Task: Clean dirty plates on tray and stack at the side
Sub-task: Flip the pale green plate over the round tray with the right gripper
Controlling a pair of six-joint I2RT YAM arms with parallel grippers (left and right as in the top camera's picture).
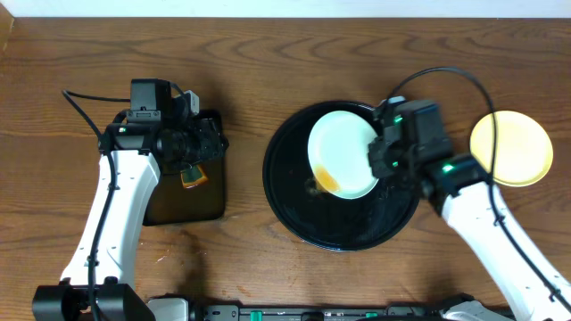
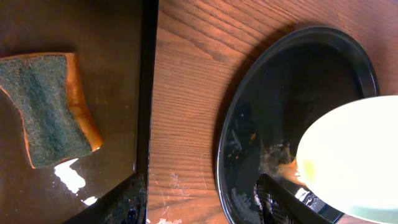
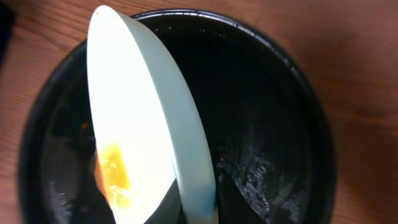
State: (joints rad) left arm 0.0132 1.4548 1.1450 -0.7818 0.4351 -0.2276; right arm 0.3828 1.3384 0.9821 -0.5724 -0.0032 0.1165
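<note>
Pinches the mint-green plate (image 1: 343, 150) by its right rim with the right tool (image 1: 378, 159), closed narrow onto the edge. Holds that plate tilted above the round black tray (image 1: 285, 192), gripped side raised, opposite side dipping toward the tray floor. Cannot tell about contact between the low rim and the tray.

From the right wrist: plate (image 3: 137, 118) seen almost edge-on, rising from the tool (image 3: 186, 208) at the bottom and crossing the tray (image 3: 292, 118). Orange-yellow smear (image 3: 113, 177) on the inner face, near the rim across from the fingers; in the overhead view, the same smear (image 1: 328, 181) on the plate's near-left part. Wet streaks and specks on the tray floor.

Round tray around the middle of the counter (image 1: 268, 53), somewhat toward the right and near edges.

Yellow plate (image 1: 510, 147) flat on the counter close to the right edge, apart from the round tray, right of the right tool.

Left tool (image 1: 192, 165) partly open with nothing between its fingers, hanging over the rectangular black tray (image 1: 178, 209) in the counter's left half, above the sponge (image 1: 193, 178). From the left wrist: sponge (image 2: 50, 109) lying green side up on that tray (image 2: 112, 37), the tool (image 2: 202, 205) open at the bottom, mint-green plate (image 2: 354, 155) well apart at the right over the round tray (image 2: 280, 93).
</note>
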